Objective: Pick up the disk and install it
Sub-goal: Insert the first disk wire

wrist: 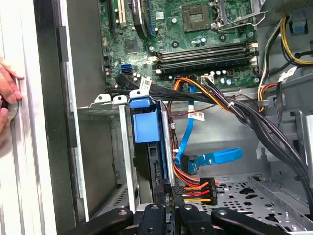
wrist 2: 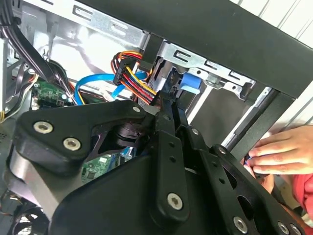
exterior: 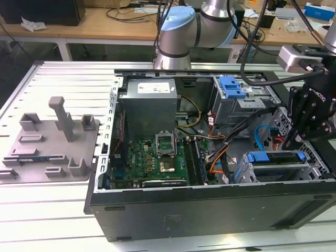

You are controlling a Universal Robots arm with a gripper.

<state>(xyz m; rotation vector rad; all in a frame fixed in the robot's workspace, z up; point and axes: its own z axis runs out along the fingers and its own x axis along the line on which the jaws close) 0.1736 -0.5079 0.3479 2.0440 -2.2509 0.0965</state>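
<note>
The disk, with its blue carrier bracket, sits in the lower drive cage at the exterior view's right of the open computer case. In the first wrist view it stands edge-on in the metal cage. My gripper hangs right over the disk's rear end. Its black fingers are nearly shut, with a small gap between them, and the gripper's tips are at the disk's edge beside the multicoloured power connector. In the second wrist view the gripper points at the blue bracket tab.
A person's hand is over the table, clear of the case; its fingers also show in the first wrist view. Blue data cables and black cable bundles run beside the cage. A grey fixture tray lies at the exterior view's left. An upper bay carries a blue latch.
</note>
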